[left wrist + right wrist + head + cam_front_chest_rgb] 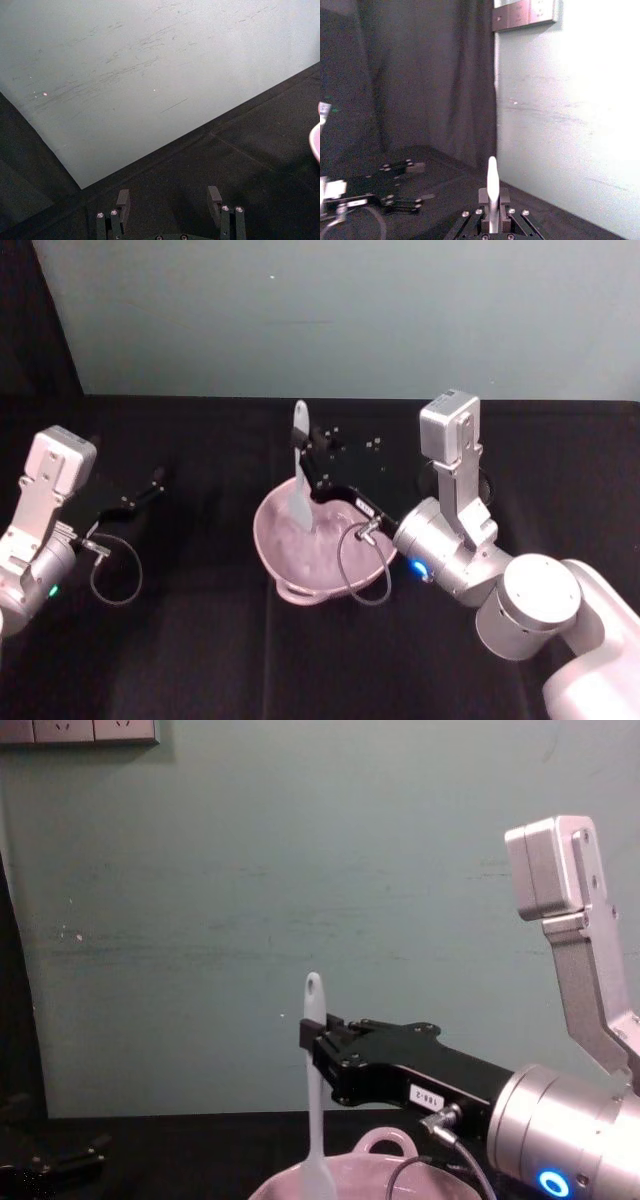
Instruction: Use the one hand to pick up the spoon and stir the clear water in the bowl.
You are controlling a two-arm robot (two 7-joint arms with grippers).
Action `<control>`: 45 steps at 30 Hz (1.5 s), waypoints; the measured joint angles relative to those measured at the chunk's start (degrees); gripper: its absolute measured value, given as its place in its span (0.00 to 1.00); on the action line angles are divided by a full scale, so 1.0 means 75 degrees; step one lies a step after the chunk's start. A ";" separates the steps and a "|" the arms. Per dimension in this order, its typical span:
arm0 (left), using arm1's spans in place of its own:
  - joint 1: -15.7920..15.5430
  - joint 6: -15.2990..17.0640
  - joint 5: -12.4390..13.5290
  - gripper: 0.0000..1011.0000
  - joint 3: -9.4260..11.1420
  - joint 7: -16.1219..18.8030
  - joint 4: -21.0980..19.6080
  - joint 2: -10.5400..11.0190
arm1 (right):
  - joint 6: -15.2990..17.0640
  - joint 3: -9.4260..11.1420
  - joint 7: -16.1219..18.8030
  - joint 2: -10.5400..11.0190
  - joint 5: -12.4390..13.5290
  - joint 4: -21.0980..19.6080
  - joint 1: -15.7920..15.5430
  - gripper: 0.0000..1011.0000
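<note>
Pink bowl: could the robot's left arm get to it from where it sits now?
Probably yes. The left tool sits open left of the bowl, with bare black cloth between them. The right tool, holding the spoon in the bowl, reaches in from the other side.

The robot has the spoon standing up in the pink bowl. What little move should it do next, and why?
Probably sweep the spoon in a small circle. The right hand is shut on its handle, holding it upright with the blade down inside the bowl, so stirring seems all that is left. The left hand sits open, off to the left.
</note>
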 joint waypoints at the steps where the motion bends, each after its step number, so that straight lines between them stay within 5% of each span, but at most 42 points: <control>1: 0.0000 0.0000 0.0000 1.00 0.0000 0.0000 0.0000 0.0000 | -0.0038 0.0019 -0.0048 -0.0023 -0.0050 0.0042 0.0022 0.12; 8: 0.0000 0.0000 0.0000 1.00 0.0000 0.0000 0.0000 0.0000 | -0.0247 0.0245 -0.0373 -0.0082 -0.0444 0.0246 0.0108 0.12; 14: 0.0000 0.0000 0.0001 1.00 0.0000 0.0000 0.0000 0.0000 | -0.0005 0.0475 -0.0270 0.0170 -0.0490 -0.0037 -0.0019 0.12; 22: 0.0000 0.0000 0.0000 1.00 0.0000 -0.0001 0.0000 0.0000 | 0.0387 0.0574 0.0313 0.0710 -0.0095 -0.0944 -0.0587 0.12; 28: 0.0000 0.0000 0.0000 1.00 0.0000 0.0000 0.0000 0.0000 | 0.0538 0.0379 0.0664 0.0912 0.0306 -0.1428 -0.0941 0.12; 38: 0.0000 0.0000 0.0000 1.00 0.0000 0.0000 0.0000 0.0000 | 0.0559 0.0019 0.0648 0.0613 0.0513 -0.1109 -0.0679 0.12; 45: 0.0000 0.0000 0.0000 1.00 0.0001 0.0000 0.0000 0.0000 | 0.0259 -0.0043 0.0267 0.0238 0.0275 -0.0494 -0.0280 0.12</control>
